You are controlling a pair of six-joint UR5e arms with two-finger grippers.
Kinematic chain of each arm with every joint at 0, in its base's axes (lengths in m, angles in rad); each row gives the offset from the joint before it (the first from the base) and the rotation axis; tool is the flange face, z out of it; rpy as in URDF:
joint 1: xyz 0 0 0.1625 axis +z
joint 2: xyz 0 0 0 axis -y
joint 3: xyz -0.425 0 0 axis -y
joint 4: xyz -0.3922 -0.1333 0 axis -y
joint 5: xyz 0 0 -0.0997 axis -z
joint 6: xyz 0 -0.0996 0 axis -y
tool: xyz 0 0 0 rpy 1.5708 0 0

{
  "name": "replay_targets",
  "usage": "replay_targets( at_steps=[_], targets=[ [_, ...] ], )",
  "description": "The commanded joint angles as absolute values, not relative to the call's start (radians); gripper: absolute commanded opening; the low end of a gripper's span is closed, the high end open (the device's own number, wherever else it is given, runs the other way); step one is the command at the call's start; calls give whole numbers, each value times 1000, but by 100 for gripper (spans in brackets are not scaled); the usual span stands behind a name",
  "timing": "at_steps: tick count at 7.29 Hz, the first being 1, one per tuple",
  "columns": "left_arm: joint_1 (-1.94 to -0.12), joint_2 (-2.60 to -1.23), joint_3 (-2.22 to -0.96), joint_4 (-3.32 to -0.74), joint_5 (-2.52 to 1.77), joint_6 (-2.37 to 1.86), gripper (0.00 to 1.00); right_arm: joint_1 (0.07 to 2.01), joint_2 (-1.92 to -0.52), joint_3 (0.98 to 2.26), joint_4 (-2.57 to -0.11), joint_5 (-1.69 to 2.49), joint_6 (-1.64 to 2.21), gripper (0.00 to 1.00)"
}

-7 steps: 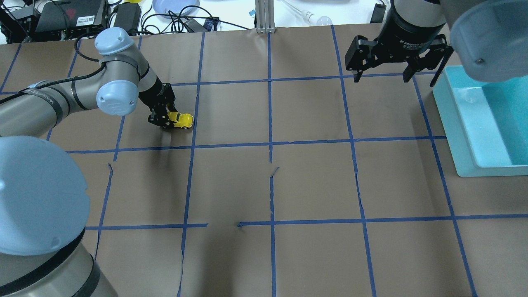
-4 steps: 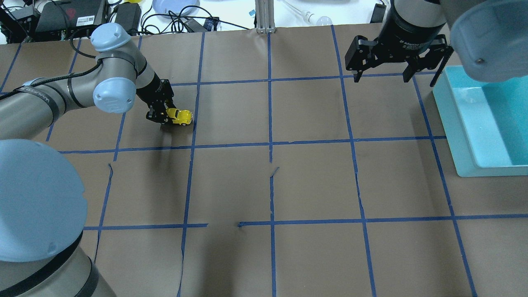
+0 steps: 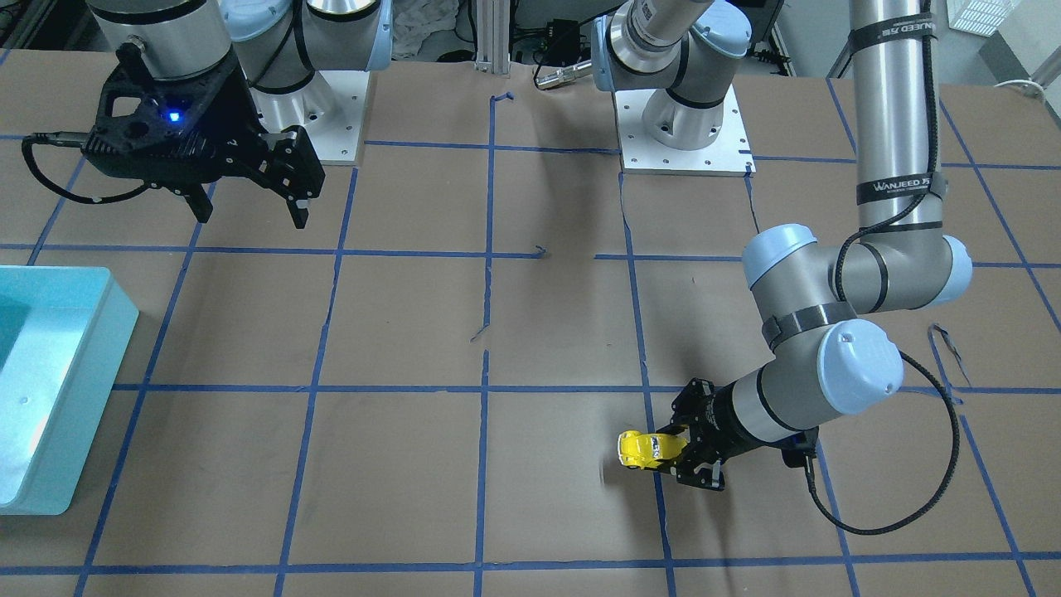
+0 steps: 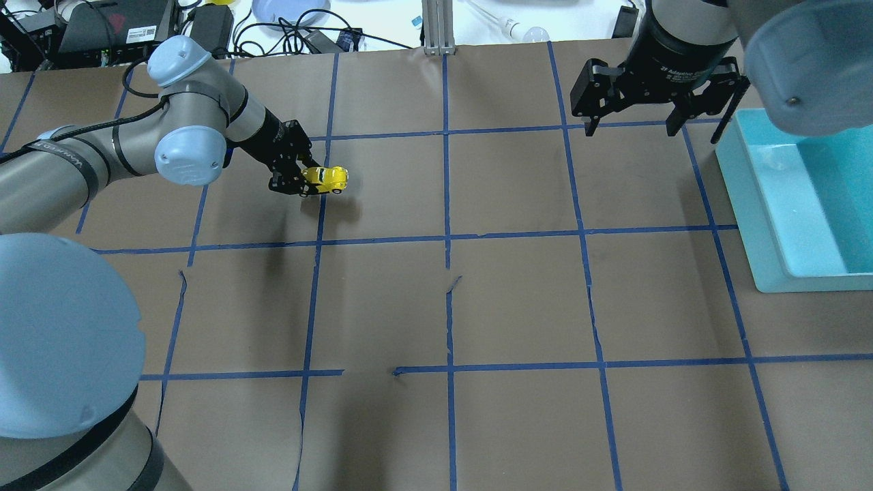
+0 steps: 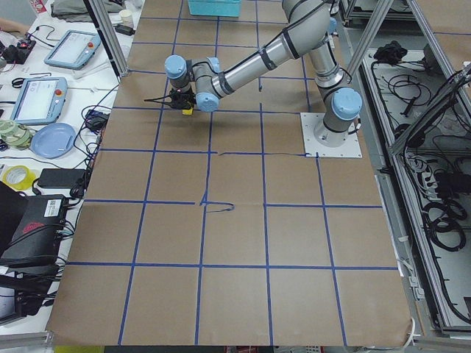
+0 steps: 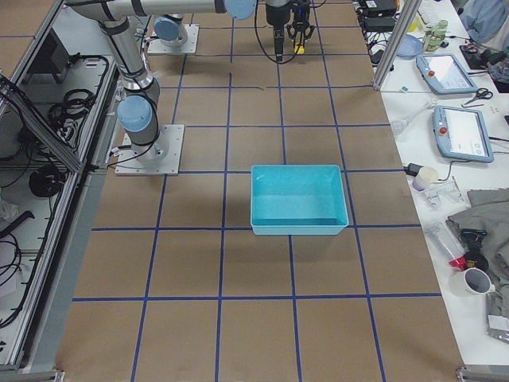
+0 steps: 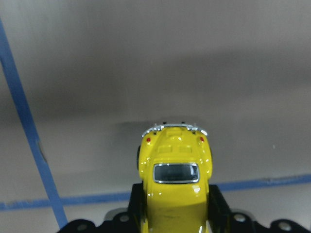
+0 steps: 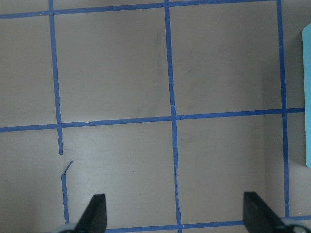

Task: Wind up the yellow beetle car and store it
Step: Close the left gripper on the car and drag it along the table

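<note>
Left gripper: fingers pinching yellow beetle car by one end, far left of table, beside a blue tape line on brown paper. Right gripper: fingers spread, far right, well apart. Teal bin: just right of it, bare teal floor showing.

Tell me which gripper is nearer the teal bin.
Right. The right gripper hangs open close beside the teal bin; the left gripper is far across the table, shut on the yellow beetle car.
</note>
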State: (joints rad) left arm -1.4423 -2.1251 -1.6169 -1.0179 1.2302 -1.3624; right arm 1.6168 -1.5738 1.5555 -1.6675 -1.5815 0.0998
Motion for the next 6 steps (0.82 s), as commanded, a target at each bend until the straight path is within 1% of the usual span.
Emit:
replay_targets(
  at_steps=[1, 6],
  targets=[
    [-1447, -2144, -1620, -1026, 1215, -1356, 0, 1617, -1574, 1555, -1669, -1582, 100, 100],
    [-1445, -2155, -1631, -1029, 1219, -1350, 0, 1617, -1574, 1557, -1666, -1582, 100, 100]
  ],
)
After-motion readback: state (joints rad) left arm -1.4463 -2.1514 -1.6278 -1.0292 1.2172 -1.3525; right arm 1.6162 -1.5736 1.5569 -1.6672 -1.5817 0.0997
